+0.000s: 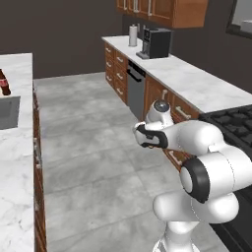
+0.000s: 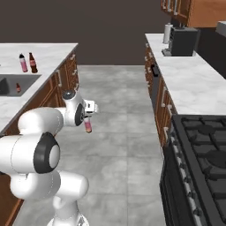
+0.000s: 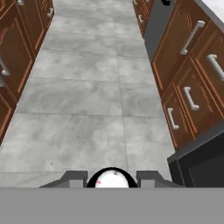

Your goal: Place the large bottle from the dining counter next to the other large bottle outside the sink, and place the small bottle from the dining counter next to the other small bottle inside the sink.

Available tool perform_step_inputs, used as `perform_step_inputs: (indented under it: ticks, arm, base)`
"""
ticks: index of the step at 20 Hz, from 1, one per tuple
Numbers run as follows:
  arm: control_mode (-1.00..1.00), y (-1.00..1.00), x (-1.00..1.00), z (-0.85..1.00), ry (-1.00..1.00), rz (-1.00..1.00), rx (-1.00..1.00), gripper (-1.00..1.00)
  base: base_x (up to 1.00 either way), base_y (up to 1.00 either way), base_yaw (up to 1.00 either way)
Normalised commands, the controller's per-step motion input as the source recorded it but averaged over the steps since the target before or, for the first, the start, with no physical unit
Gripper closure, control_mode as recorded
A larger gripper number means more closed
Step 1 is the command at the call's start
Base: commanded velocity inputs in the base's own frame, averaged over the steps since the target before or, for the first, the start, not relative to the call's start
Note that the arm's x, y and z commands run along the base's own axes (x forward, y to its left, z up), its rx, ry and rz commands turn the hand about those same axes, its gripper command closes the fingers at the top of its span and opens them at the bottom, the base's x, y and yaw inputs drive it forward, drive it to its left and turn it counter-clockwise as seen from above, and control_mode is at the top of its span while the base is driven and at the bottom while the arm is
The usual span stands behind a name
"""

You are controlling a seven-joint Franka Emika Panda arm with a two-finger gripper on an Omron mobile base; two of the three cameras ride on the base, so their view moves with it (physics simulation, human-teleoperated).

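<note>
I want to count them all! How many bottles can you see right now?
4. The pink-labelled bottle and the brown bottle stand side by side beside the sink, a tiny bottle is inside it, and the gripper holds a small bottle. More may be hidden.

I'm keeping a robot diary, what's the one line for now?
gripper: jaws shut on short pale bottle with reddish band | over grey tiled floor | dark grey sink: not reached

Marble bench w/ sink: brown bottle & pink-label bottle upright beside basin.
</note>
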Motion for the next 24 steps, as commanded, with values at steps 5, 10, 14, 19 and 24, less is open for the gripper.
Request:
perform_step_inputs:
  ticks: [5,10,14,19,24]
  arm:
    - [1.0,0.0,0.0,0.0,0.0,0.0,0.0,1.0]
    - [1.0,0.0,0.0,0.0,0.0,0.0,0.0,1.0]
    - [1.0,0.0,0.0,0.0,0.0,0.0,0.0,1.0]
    - [1.0,0.0,0.0,0.0,0.0,0.0,0.0,1.0]
    - [1.0,0.0,0.0,0.0,0.0,0.0,0.0,1.0]
  base:
    - [1.0,-0.31,0.21]
    - [1.0,-0.3,0.2]
    - [1.0,-0.21,0.25]
    - [0.97,-0.08,0.42]
    - [0.67,-0.12,0.5]
